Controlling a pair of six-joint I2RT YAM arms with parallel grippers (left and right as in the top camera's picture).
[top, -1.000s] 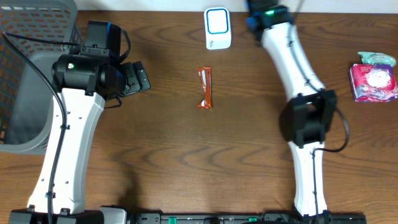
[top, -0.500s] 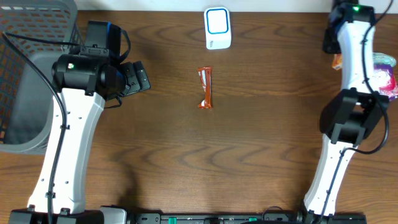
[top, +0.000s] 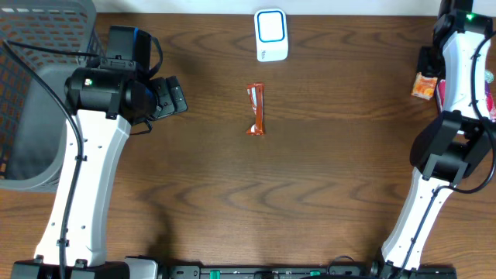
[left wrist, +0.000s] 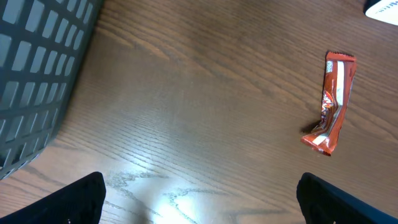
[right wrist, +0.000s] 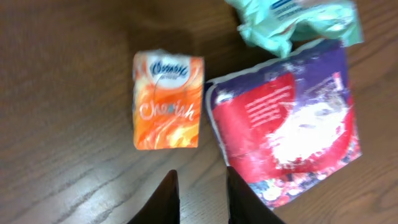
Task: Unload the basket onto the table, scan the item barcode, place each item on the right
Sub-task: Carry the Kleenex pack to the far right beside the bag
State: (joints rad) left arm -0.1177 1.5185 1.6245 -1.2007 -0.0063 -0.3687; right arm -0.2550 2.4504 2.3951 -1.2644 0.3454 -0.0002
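A grey mesh basket [top: 31, 46] is sitting at the left edge of the wooden table [top: 310, 170], up in the far left corner. The left arm is crossing over part of it, so what is lying inside I cannot tell from here.

The left gripper [top: 170, 97] is hovering over bare wood just beside the basket. Its fingers [left wrist: 74, 199] are spreading wide and are touching nothing.

The right gripper [right wrist: 199, 196] is hanging over the far right corner. Its fingers [right wrist: 166, 199] are standing a narrow gap apart, with nothing between them. Just beyond their tips an orange packet [right wrist: 168, 99] is lying flat on the wood, apart from both fingers. Beside it, touching or nearly so, a purple and red packet [right wrist: 286, 118] is resting, with a mint green wrapper [right wrist: 292, 22] at its far end.

A red candy bar [top: 255, 108] is lying on the middle of the table, well apart from both grippers. It is pointing lengthwise toward the white and blue barcode scanner [top: 271, 35], which is sitting at the middle of the far edge.
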